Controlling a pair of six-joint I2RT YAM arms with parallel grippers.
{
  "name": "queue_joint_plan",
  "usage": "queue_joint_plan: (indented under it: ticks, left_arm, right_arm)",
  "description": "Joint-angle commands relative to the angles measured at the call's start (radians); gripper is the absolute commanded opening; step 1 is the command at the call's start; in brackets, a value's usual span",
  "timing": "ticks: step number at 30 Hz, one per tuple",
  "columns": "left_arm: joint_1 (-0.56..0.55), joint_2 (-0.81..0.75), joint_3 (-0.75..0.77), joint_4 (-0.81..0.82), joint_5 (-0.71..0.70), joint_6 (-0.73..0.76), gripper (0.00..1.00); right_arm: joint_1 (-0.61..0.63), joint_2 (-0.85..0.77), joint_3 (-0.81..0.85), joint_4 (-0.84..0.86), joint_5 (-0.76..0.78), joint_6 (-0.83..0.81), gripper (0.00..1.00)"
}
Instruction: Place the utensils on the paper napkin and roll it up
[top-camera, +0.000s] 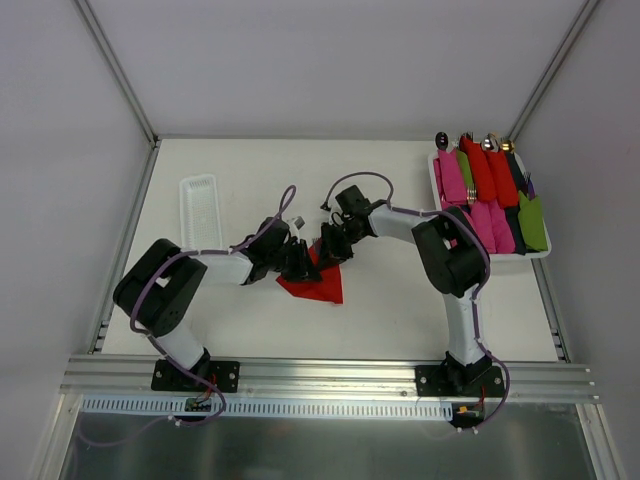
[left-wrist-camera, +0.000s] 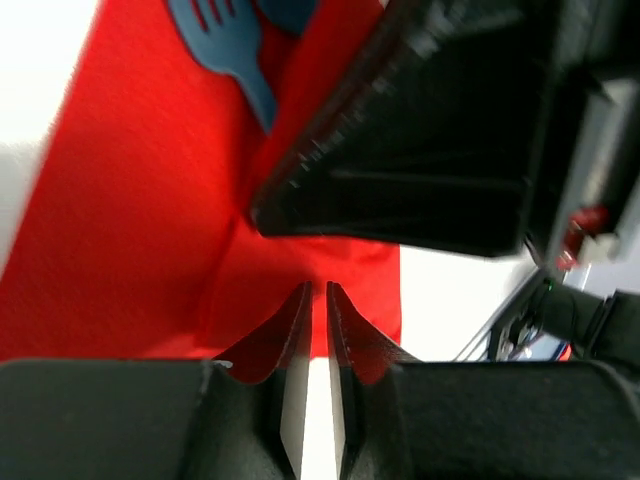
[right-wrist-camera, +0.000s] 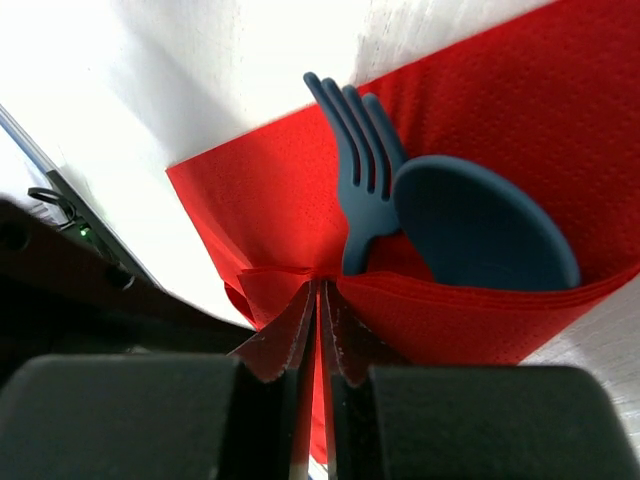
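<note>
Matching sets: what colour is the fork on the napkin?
Fork: dark blue, clearest from right wrist.

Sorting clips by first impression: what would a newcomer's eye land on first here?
The bright-red paper napkin at the table's centre, with both arms meeting on it: the left pincer is still closing and the right pincer pinches its folded edge. Tucked under the fold lie a dark-blue plastic fork and dark-blue plastic spoon, side by side. At far right, a white tray holds pink, red and green rolled bundles.

The fork (right-wrist-camera: 362, 180) and spoon (right-wrist-camera: 480, 225) lie side by side on the paper napkin (top-camera: 318, 285) (handles under its fold) at mid-table (top-camera: 400, 300); a tray (top-camera: 535, 256) of bundles sits far right.
</note>
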Motion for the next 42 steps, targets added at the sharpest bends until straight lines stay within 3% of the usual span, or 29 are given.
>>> queue_joint_plan:
  ticks: [1, 7, 15, 25, 42]
  left_arm:
    - [-0.003, 0.037, -0.002, 0.084, -0.045, -0.051, 0.10]
    - [-0.003, 0.111, 0.006, 0.015, -0.084, -0.090, 0.00]
    - [-0.003, 0.137, -0.014, -0.028, -0.101, -0.107, 0.00]
    - [-0.003, 0.148, 0.003, -0.034, -0.098, -0.110, 0.00]
    - [-0.003, 0.134, -0.013, -0.042, -0.112, -0.110, 0.00]
  right_arm:
    - [-0.010, 0.032, -0.013, -0.026, 0.038, -0.010, 0.08]
    - [-0.018, 0.002, -0.012, 0.005, -0.005, 0.005, 0.10]
    - [-0.033, -0.132, 0.069, -0.021, 0.047, -0.039, 0.20]
    - [-0.012, -0.127, 0.100, -0.100, 0.164, -0.120, 0.13]
    - [0.028, -0.009, 0.168, -0.123, 0.253, -0.133, 0.13]
